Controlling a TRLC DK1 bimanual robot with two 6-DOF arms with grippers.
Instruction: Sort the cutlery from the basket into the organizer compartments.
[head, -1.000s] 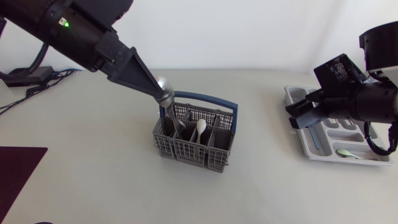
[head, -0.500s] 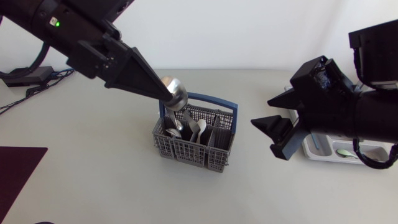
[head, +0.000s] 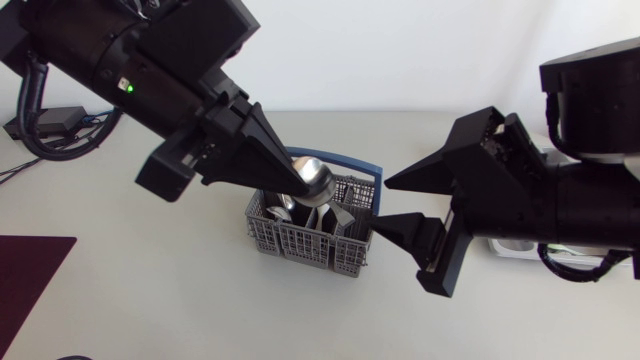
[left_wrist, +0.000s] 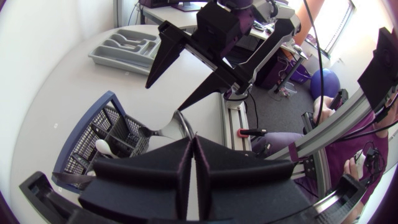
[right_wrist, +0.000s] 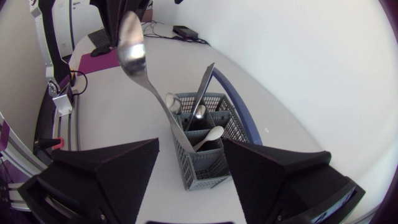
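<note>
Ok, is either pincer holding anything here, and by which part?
The left pincer is shut on a metal spoon, at its bowl; the handle hangs toward the basket. The right pincer is open, empty.

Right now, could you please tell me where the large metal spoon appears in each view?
Head view: large metal spoon at the left gripper's tip, above the basket.
Left wrist view: spoon poking out ahead of the shut gripper.
Right wrist view: bowl up, handle slanting down toward the basket.
Shared landmark: the grey basket with its blue handle.
</note>
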